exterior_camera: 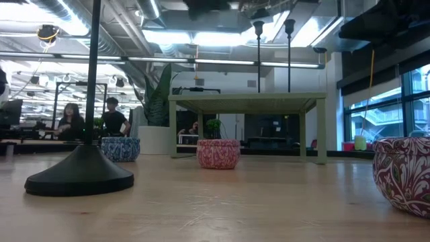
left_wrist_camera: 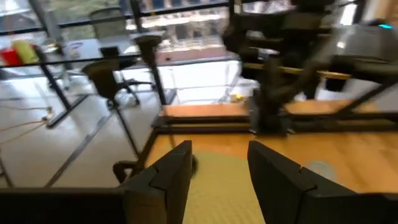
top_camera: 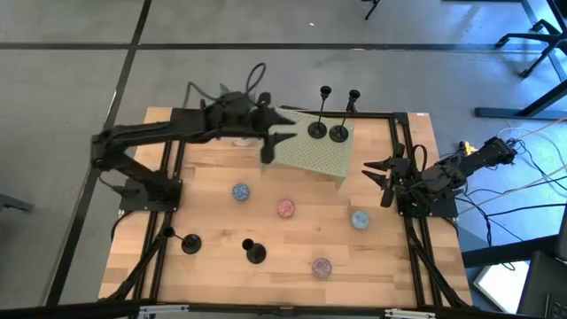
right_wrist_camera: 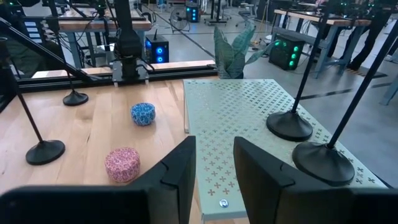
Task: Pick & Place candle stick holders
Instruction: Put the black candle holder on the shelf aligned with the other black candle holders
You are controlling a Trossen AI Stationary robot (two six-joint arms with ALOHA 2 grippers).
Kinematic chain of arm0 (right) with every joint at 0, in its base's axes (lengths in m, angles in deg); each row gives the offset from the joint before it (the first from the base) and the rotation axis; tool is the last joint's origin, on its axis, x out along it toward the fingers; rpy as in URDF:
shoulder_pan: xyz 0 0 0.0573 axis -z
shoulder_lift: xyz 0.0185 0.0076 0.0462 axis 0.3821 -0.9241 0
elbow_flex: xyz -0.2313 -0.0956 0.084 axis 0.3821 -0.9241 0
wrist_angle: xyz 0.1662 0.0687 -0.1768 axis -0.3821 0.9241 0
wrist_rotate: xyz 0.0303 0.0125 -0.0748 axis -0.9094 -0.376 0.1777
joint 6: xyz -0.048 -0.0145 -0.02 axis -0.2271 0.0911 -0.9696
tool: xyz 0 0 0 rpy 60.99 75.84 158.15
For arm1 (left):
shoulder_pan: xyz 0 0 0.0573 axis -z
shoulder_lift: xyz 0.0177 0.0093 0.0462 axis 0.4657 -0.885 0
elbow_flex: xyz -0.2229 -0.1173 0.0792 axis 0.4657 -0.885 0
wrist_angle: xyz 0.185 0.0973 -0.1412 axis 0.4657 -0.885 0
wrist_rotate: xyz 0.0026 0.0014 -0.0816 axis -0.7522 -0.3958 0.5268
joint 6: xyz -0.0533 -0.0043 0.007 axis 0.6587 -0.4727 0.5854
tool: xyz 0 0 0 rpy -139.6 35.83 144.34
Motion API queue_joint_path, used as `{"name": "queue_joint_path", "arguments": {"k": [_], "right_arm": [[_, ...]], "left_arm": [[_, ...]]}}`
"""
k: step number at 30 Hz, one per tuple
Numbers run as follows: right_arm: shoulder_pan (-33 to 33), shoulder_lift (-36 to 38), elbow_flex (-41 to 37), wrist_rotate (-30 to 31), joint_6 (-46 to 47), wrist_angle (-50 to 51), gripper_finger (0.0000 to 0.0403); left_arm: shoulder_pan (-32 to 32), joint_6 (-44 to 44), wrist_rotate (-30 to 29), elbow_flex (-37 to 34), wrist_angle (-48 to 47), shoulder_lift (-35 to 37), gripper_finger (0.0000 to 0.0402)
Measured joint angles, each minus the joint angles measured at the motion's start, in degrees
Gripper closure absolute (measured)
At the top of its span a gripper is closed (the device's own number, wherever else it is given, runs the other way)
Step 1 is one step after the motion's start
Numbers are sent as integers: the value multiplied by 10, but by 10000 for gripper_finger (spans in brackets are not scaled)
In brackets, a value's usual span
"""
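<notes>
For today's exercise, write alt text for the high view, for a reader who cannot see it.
Seen from above, two candle stick holders stand on a pale green perforated stand at the table's far edge, two more near the front edge. The left gripper hovers open over the stand; the right gripper waits open beside it.

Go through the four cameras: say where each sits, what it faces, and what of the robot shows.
High: overhead, straight down; both arms, left gripper over the green perforated stand, right gripper beside it.
Low: table height, level across; right gripper at the upper right.
Left wrist: on the left arm, over the stand; own fingers.
Right wrist: on the right arm; own fingers.
High and right wrist share two candle stick holders on the stand.
</notes>
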Motion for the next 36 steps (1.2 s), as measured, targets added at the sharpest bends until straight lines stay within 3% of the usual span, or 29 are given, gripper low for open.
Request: {"name": "queue_joint_path", "arguments": {"k": [6, 14, 17, 25, 36], "right_arm": [[0, 0, 0, 0, 5, -1, 290], [0, 0, 0, -4, 47, -1, 290], [0, 0, 0, -5, 47, -1, 290], [0, -4, 0, -5, 49, -2, 290], [0, -4, 0, -6, 77, -2, 290]], "left_arm": [[82, -10, -27, -72, -16, 97, 250], [248, 33, -218, -218, 3, 200, 260], [307, 34, -263, -259, 5, 222, 261], [403, 45, -238, -310, -27, 243, 261], [428, 188, -197, -330, -101, 229, 261]]}}
